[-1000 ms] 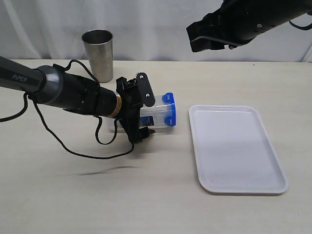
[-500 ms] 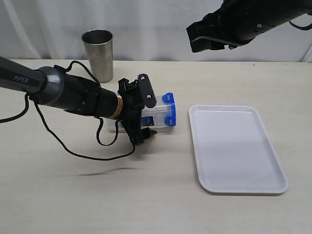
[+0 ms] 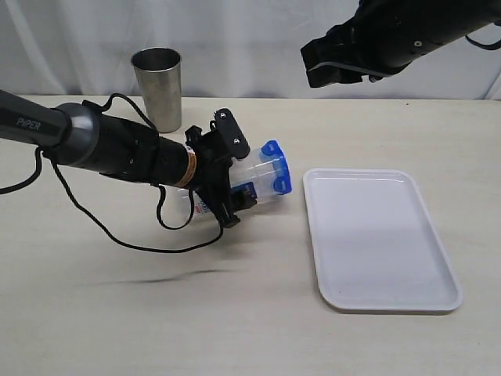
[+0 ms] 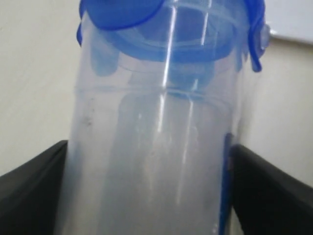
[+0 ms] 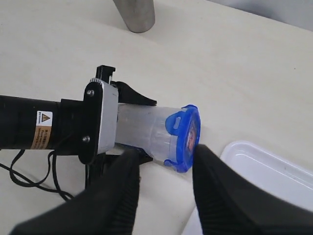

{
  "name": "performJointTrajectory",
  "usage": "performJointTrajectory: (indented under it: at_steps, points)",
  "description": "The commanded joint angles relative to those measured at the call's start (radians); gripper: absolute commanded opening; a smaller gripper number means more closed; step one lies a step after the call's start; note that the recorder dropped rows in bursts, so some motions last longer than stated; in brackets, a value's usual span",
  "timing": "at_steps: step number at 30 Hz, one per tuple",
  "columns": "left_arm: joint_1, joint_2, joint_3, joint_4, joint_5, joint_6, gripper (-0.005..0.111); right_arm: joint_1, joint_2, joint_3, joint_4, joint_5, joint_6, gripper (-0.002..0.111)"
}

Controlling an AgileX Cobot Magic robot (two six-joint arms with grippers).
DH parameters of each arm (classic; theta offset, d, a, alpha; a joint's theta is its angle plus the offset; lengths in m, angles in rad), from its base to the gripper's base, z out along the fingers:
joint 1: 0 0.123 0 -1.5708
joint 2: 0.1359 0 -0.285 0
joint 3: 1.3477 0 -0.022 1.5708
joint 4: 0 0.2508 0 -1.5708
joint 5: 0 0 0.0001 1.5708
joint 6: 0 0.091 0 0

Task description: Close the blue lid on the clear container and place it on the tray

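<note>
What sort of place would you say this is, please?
Probably a robotics lab test bench: two black robot arms over a plain beige tabletop, a white curtain behind, and only staged props: steel cup, white tray, clear container.

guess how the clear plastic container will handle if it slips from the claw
Probably light: the tall clear plastic container looks empty. Its smooth round wall may slide in the left claw. Dropped on its side, it would likely roll, though the flaps of the round blue plastic lid might brake it.
</note>
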Motion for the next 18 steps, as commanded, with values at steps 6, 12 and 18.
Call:
performJointTrajectory:
  at_steps: [6,12,18]
  points:
    - [0.0,-0.095,0.004,-0.025,-0.373,-0.024,0.0,-0.132,-0.128,0.046,-0.006,-0.062,0.049,0.035]
    - [0.0,-0.101,0.004,-0.221,-0.513,0.051,0.0,-0.215,-0.234,0.153,0.009,-0.126,0.064,0.012]
    - [-0.015,-0.092,0.004,-0.357,-0.634,0.051,0.0,-0.224,-0.268,0.16,0.022,-0.112,0.064,0.005]
